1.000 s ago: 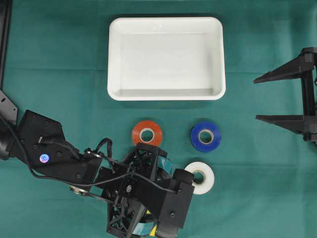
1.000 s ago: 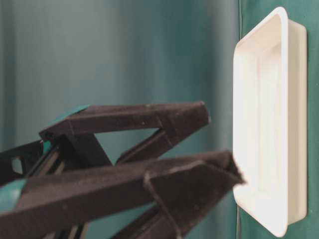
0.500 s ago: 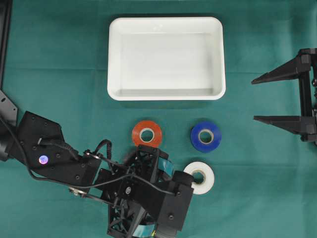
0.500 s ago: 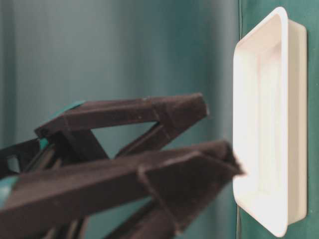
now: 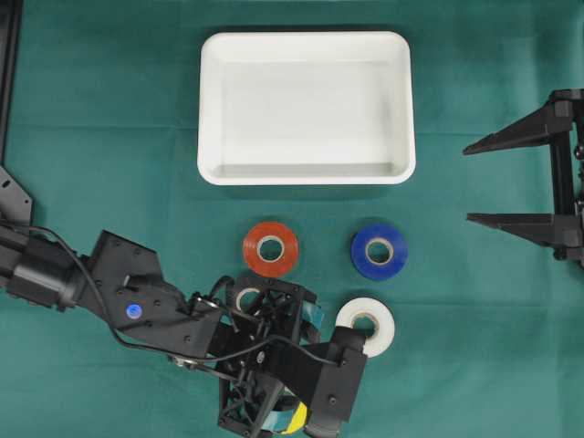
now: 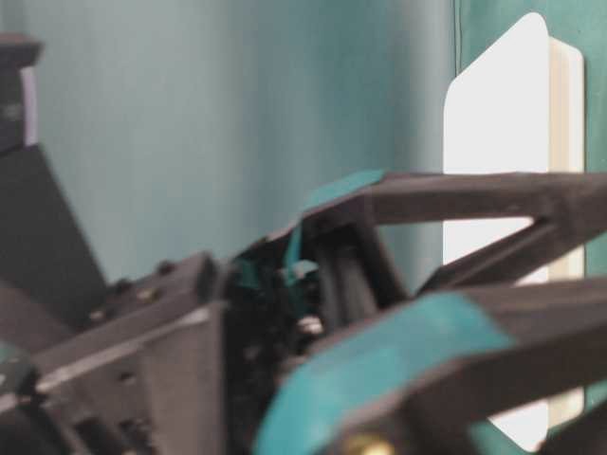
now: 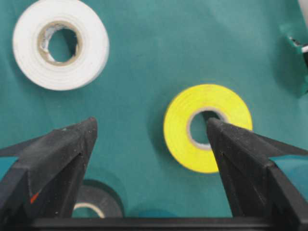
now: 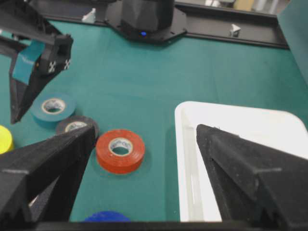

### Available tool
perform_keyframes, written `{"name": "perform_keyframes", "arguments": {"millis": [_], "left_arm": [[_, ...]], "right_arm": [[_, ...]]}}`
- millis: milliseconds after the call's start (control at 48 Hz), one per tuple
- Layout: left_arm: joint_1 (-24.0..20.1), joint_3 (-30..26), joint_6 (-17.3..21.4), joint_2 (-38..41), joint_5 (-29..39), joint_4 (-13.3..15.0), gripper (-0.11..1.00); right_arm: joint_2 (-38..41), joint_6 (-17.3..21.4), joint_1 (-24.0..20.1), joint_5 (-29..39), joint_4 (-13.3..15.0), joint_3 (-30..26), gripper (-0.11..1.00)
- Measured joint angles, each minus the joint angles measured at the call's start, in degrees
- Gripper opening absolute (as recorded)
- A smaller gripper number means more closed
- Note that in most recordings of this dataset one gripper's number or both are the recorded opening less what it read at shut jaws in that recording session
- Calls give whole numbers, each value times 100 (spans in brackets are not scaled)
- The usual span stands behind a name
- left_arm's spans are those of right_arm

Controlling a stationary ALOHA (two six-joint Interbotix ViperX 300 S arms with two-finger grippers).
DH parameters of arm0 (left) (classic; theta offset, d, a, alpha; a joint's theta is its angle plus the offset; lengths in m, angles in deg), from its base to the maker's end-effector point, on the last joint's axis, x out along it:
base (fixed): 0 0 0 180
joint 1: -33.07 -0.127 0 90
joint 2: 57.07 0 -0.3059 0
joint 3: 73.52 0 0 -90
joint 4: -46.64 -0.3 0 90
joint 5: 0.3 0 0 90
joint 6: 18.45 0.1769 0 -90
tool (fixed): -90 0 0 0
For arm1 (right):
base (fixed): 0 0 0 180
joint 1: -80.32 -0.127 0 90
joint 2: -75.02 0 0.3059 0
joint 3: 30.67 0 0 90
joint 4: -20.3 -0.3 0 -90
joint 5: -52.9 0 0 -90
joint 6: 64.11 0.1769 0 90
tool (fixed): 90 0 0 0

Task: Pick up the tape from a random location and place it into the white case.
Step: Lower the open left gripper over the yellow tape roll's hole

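The white case (image 5: 306,179) lies empty at the back middle of the table. In front of it lie a red tape (image 5: 271,247), a blue tape (image 5: 380,251) and a white tape (image 5: 368,326). My left gripper (image 7: 150,122) points down at the near edge, open. It hangs over a yellow tape (image 7: 208,127), with its right fingertip above the roll's hole. A black tape (image 7: 94,207) lies by its left finger. My right gripper (image 5: 511,182) stands open at the right edge, holding nothing.
A teal tape (image 8: 53,108) lies beside the black tape (image 8: 77,126), left of the red tape (image 8: 120,150). The left arm (image 5: 119,297) reaches in from the left edge. In the table-level view the left gripper blocks part of the white case (image 6: 493,114).
The left arm has swung rightward and its gripper has shifted slightly toward the near edge, coming closer to the table-level camera. The right arm and the tapes have not moved.
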Motion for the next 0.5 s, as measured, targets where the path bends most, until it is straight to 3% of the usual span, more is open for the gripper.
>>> {"name": "perform_keyframes", "arguments": {"millis": [500], "left_arm": [[123,237,53,677,-501,-26,100]], "right_arm": [[35,-9,0,18,26,0,90]]}}
